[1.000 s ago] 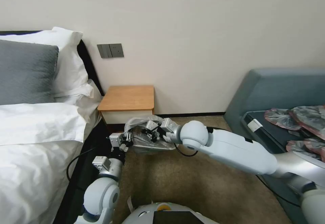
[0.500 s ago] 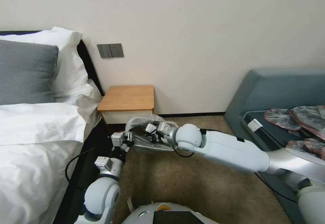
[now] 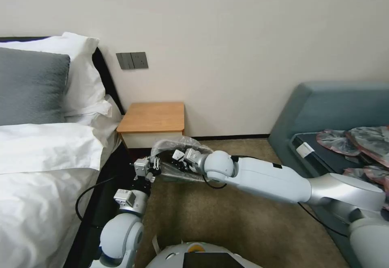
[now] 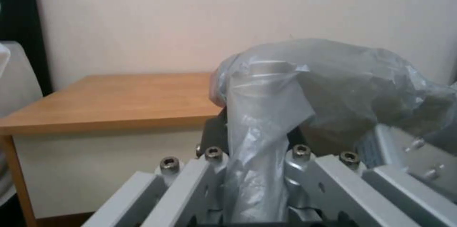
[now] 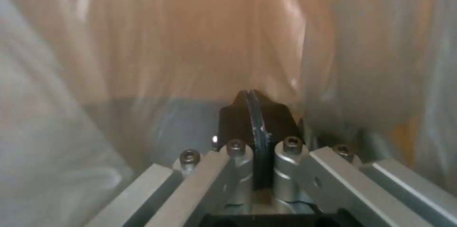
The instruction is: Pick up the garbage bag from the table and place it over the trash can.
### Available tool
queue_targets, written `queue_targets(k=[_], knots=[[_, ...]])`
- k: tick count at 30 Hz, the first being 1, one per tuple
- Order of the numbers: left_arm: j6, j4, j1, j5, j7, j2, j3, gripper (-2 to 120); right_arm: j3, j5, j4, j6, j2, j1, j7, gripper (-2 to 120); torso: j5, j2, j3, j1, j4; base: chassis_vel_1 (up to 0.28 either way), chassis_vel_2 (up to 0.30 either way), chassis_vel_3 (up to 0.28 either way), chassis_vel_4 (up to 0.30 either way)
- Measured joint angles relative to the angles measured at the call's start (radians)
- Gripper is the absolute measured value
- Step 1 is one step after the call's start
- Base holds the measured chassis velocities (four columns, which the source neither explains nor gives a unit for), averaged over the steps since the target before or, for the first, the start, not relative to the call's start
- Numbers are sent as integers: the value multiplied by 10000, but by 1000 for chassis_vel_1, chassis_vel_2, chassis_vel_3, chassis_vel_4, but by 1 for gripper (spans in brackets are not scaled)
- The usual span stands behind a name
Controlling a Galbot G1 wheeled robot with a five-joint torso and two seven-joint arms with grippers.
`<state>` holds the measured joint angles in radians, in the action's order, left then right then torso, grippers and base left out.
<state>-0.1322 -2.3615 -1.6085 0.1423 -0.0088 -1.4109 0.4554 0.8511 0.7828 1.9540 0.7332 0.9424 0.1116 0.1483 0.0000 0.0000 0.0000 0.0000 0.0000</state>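
Below the table [image 3: 153, 117], the left gripper's fingers [image 4: 305, 137] pinch the garbage bag [image 3: 178, 143].

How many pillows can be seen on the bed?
3: a grey pillow in front, a white pillow upright behind it, another white one lying lower. More may be hidden.

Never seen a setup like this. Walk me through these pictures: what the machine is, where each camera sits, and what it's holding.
It is a wheeled robot with two arms. The wide picture comes from its head; the close ones from cameras on each wrist. Both arms reach low in front of a wooden nightstand beside a bed. The left gripper is shut on a grey garbage bag, pinched between its fingers in the left wrist view. The right gripper is shut but empty inside the bag, with plastic draped all around its camera. More bags lie on the sofa.
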Motion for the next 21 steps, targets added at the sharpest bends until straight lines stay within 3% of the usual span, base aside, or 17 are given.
queue_targets(k=[21], knots=[[337,-107,-177,-395,374,-5,6,7,283,175,-1020,6,534,-94,507,0,0,0,0,0,-1,0,0,0,0]])
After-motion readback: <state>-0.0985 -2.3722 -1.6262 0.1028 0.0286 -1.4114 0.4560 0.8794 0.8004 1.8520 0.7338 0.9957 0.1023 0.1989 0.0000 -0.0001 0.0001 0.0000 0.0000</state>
